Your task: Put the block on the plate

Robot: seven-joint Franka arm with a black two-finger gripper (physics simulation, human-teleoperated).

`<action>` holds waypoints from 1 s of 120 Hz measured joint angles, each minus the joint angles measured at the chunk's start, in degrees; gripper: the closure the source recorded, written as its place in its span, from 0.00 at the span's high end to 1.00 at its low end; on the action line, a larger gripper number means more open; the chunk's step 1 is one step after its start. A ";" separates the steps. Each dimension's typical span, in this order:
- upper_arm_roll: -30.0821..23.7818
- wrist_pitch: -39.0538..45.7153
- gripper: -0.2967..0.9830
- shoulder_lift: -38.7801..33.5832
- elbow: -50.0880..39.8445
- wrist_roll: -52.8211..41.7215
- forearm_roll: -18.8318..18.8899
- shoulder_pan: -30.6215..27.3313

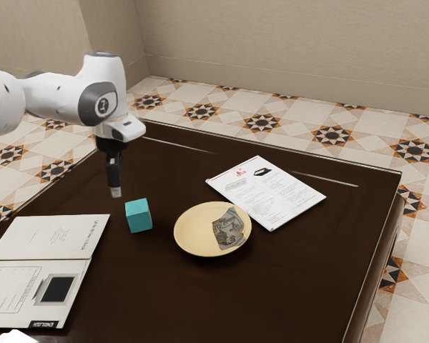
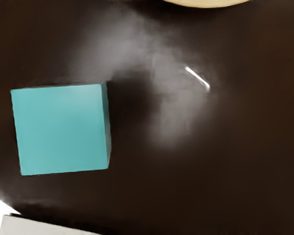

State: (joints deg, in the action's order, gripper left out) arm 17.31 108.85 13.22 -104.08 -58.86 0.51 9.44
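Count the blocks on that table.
1: a teal block, resting on the dark tabletop between the open booklet and the plate.

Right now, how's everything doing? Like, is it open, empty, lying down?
Block: sitting flat on the table, not on the plate.
Plate: face up, no block on it.
Booklet: lying open.
Paper sheet: lying flat, printed side up.
Gripper: hanging above the table, apart from the block.
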 joint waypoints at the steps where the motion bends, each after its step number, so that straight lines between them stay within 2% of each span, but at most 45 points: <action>1: 0.00 0.40 0.77 0.56 0.23 -0.13 -0.21 -0.14; 17: 0.00 5.70 0.77 5.32 1.44 -1.91 -2.94 -1.59; 36: -0.12 9.42 0.77 7.45 1.21 -2.50 -4.17 -1.67; 85: -0.18 14.79 0.77 15.97 3.43 -2.27 -8.05 -2.29; 120: -0.20 16.21 0.77 18.77 3.69 -2.41 -10.80 -2.69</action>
State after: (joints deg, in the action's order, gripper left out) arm 17.11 125.06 31.99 -100.39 -61.26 -10.29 6.74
